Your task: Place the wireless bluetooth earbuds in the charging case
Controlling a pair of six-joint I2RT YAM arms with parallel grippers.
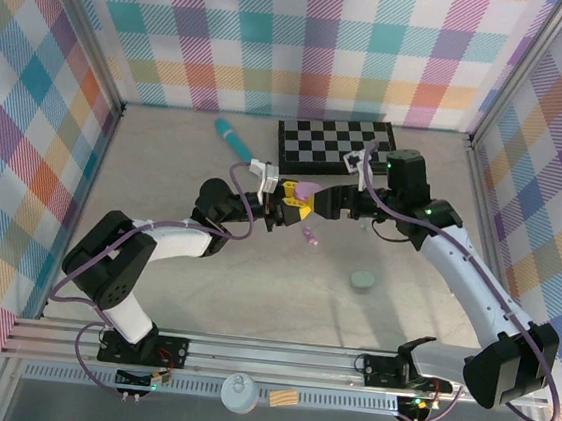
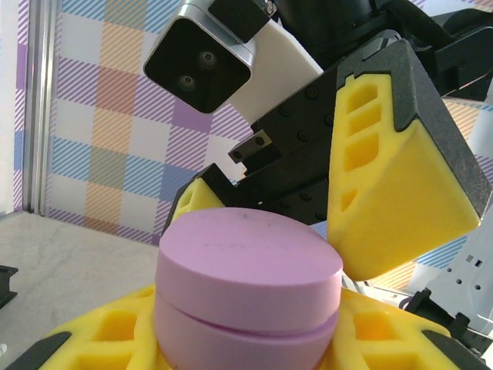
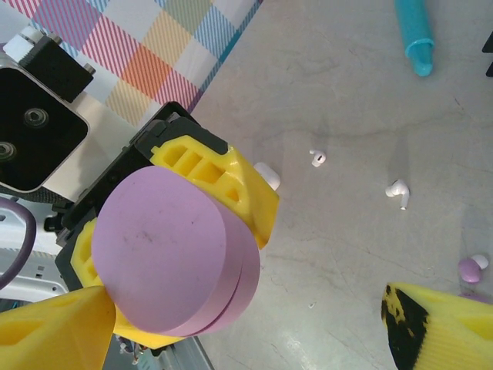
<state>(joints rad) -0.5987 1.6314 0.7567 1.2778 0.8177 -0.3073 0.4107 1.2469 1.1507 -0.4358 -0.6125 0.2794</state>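
The charging case (image 2: 248,277) is a pink-purple puck with its lid down, held above the table. My left gripper (image 2: 246,312) is shut on it, its yellow fingers (image 3: 223,177) pressing both sides. My right gripper (image 3: 246,331) faces the case (image 3: 169,254) with its jaws open, one on each side and not touching it; its yellow finger (image 2: 393,162) looms over the lid. In the top view the two grippers (image 1: 291,208) (image 1: 320,205) meet at mid-table. Earbuds lie on the table below: two white ones (image 3: 317,158) (image 3: 398,191) and two pink-purple ones (image 3: 468,268).
A teal stick (image 1: 233,137) lies at the back. A black-and-white chequered board (image 1: 336,144) sits behind the grippers. A pale green case (image 1: 363,280) rests on the table to the right front. Plaid walls close in three sides.
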